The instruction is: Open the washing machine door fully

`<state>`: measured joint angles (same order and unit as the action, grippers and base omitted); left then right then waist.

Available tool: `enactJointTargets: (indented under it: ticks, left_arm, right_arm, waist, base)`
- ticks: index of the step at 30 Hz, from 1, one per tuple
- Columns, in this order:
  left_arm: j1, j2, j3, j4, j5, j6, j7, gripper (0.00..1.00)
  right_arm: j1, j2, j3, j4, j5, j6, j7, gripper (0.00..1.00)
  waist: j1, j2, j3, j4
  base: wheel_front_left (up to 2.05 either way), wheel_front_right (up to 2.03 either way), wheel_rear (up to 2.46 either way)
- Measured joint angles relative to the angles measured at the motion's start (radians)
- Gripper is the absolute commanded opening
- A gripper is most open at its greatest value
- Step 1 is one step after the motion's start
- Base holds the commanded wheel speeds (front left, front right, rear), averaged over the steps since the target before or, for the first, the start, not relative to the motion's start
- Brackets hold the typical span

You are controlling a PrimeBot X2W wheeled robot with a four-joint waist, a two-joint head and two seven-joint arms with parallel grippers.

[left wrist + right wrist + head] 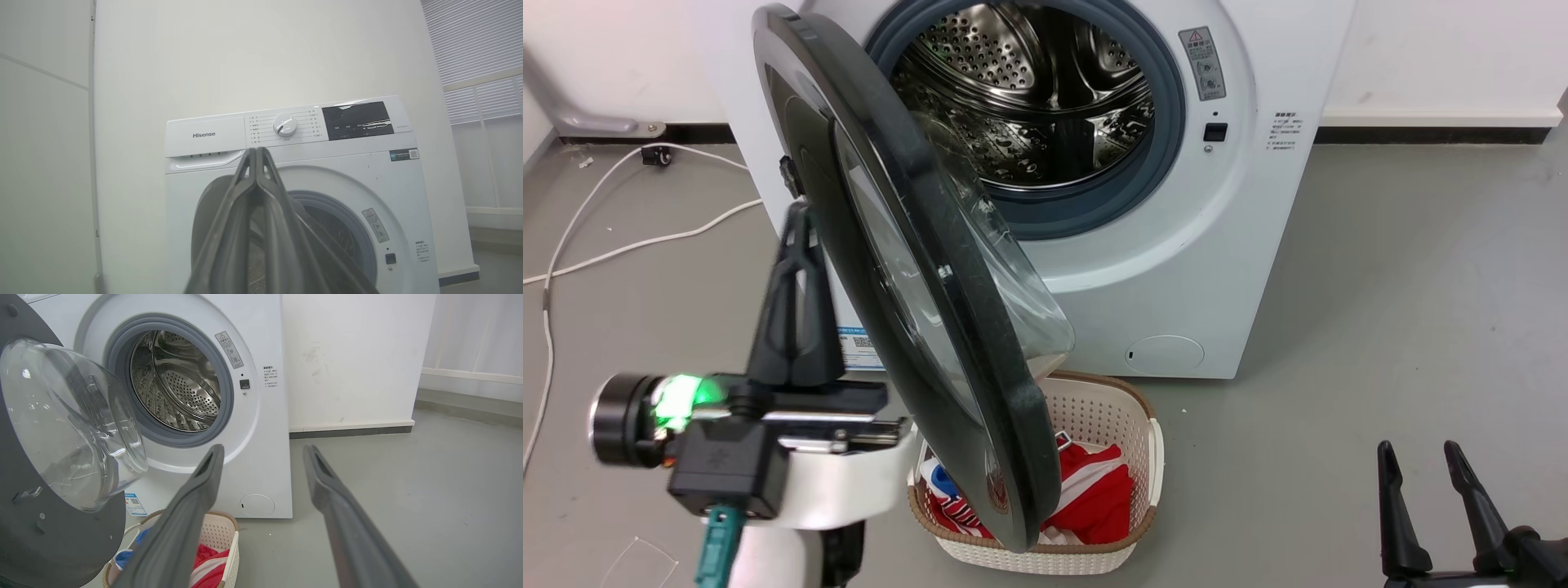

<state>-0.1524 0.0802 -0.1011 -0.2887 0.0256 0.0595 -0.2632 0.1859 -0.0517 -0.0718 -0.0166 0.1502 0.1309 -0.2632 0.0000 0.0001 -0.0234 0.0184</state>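
The washing machine [1241, 204] is a white front-loader with its steel drum [1045, 98] exposed. The washing machine door [1005, 359], black-rimmed with a clear glass bowl [69, 424], is swung out on its left hinge, edge-on to me and about square to the washer front. My left gripper [799, 214] is shut with nothing in it, fingers pointing up beside the door's outer face; whether they touch it I cannot tell. In the left wrist view the shut gripper [256, 150] points at the control panel [286, 126]. My right gripper [1419, 449] stands open low at the right, away from the door [24, 522].
A white laundry basket [1094, 392] with red clothes [1094, 490] sits on the floor under the door's lower edge, in front of the washer. White cables [605, 245] trail over the grey floor at the left. Bare floor [1380, 286] lies right of the washer.
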Motion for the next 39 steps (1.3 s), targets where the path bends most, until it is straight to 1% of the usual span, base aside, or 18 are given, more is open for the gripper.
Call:
enactJointTargets:
  ticks: [4,10,15,22,27,33,39]
  left_arm:
    - [-0.040,-0.003,-0.082,-0.043,0.008,-0.019,0.000,0.00]
    - [-0.082,-0.014,-0.240,-0.073,0.019,-0.052,0.000,0.00]
    - [-0.105,-0.021,-0.367,-0.072,0.022,-0.068,0.000,0.00]
    - [-0.118,-0.024,-0.503,-0.031,0.010,-0.077,0.000,0.00]
    - [-0.104,-0.025,-0.575,0.013,0.003,-0.083,0.000,0.00]
    - [-0.073,-0.023,-0.638,0.075,-0.004,-0.089,0.000,0.00]
    - [-0.041,-0.015,-0.663,0.145,-0.014,-0.091,0.000,0.00]
  right_arm:
    - [-0.003,0.000,0.003,0.000,0.000,0.000,0.000,1.00]
    - [-0.008,0.000,0.010,0.001,0.000,0.000,0.000,1.00]
    - [-0.018,0.000,0.015,0.002,0.000,0.000,0.000,1.00]
    - [-0.020,0.000,0.021,0.007,0.000,0.000,0.000,1.00]
    - [-0.020,0.000,0.022,0.008,0.000,0.000,0.000,1.00]
    - [-0.020,0.000,0.024,0.009,0.000,0.000,0.000,1.00]
    - [-0.022,0.000,0.034,0.012,0.000,0.000,0.000,1.00]
  waist:
    - [0.0000,0.0000,0.004,-0.002]
    - [0.0000,0.0000,0.008,-0.006]
    - [0.0000,0.0000,0.012,-0.011]
    - [0.0000,0.0000,0.016,-0.019]
    - [0.0000,0.0000,0.018,-0.020]
    - [0.0000,0.0000,0.021,-0.013]
    - [0.0000,0.0000,0.025,-0.005]
  base:
    - [0.00,0.00,0.00]
    - [0.00,0.00,0.00]
    - [0.00,0.00,0.00]
    - [0.00,0.00,0.00]
    - [0.00,0.00,0.00]
    - [0.00,0.00,0.00]
    - [0.00,0.00,0.00]
